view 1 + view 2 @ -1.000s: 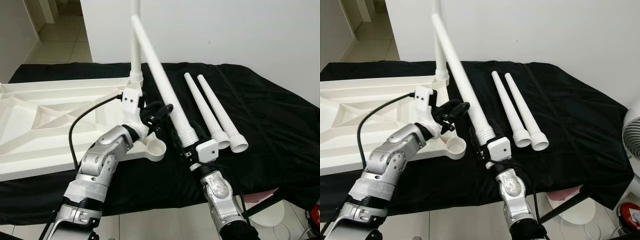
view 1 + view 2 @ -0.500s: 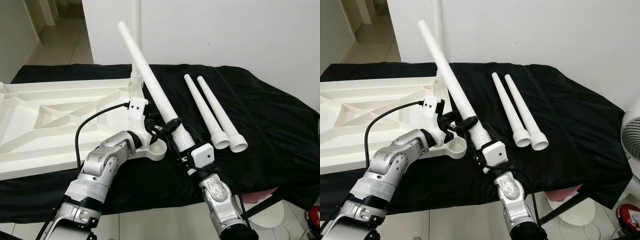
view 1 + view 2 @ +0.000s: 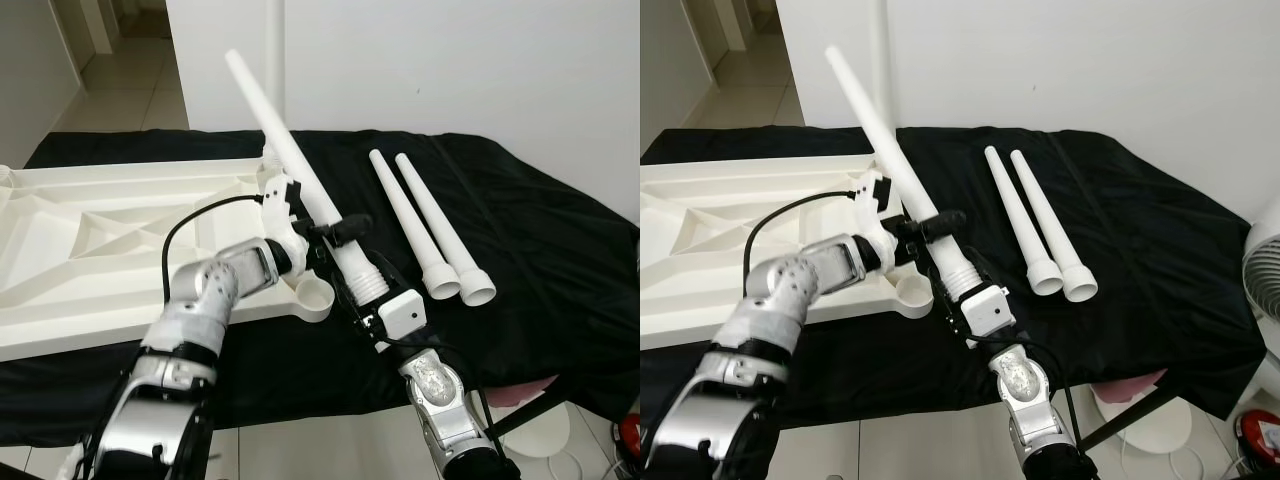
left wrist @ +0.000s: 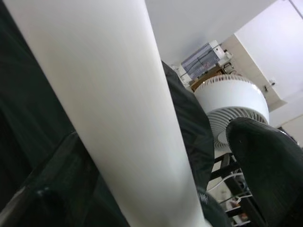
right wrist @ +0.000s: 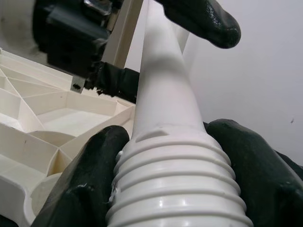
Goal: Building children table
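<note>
The right claw (image 3: 362,290) is gripping a long white tapered plastic leg (image 3: 300,185) at its threaded end, beside the white ribbed tabletop's (image 3: 90,240) corner socket (image 3: 316,297). The left claw (image 3: 335,232) is open around its shaft. One leg is standing fitted (image 3: 272,90); two spare legs (image 3: 420,225) are lying on the black-draped surface (image 3: 540,250).

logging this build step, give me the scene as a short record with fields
surface: black cloth
tabletop: white, underside up, ribs showing
empty socket: round corner socket near the claws
fitted leg: upright at far corner
held leg: white, tilted, threaded end down
right claw: shut on threaded end
left claw: around the leg higher up
spare legs: two lying side by side
</note>
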Tool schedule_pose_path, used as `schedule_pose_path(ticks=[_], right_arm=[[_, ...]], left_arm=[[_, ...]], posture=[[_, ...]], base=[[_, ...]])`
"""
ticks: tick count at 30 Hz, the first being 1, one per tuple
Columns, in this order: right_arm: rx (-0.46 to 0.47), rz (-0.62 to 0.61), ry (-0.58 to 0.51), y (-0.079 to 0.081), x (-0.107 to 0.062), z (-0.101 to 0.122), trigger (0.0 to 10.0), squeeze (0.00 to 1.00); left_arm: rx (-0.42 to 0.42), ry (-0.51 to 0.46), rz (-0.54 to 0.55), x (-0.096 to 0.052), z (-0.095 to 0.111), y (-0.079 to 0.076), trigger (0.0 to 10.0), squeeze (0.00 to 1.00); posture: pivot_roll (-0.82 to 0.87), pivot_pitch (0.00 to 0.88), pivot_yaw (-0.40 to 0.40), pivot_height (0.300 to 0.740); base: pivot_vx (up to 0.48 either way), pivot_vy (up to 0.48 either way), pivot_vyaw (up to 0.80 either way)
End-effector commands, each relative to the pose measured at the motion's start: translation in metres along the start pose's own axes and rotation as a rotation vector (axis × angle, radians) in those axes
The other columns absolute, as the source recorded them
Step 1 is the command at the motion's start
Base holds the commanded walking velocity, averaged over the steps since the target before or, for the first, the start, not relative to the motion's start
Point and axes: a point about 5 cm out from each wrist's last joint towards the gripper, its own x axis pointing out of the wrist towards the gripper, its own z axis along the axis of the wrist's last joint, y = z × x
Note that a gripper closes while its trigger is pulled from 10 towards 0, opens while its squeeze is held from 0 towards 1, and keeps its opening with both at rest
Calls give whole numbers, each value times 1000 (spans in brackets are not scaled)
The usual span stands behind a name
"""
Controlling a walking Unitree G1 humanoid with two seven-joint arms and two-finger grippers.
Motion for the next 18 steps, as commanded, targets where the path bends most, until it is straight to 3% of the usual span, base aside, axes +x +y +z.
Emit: schedule_pose_path(ticks=[1,5,17,18], right_arm=[[-7,25,2,5,-2,-1,10000,0],[-21,28,-5,5,-1,0,10000,0],[-49,29,-19,5,1,2,10000,0],[-52,25,-19,5,1,2,10000,0]], left_arm=[[-27,-19,10,1,8,2,10000,0],[-21,-50,107,-2,28,17,10000,0],[-14,-66,167,3,43,20,10000,0],[-17,-71,170,3,44,21,3490,0]], posture=[[17,0,-20,740],[19,4,-17,740],[11,24,-7,740],[10,29,-5,740]], base=[[0,0,0],[0,0,0],[0,0,0],[0,0,0]])
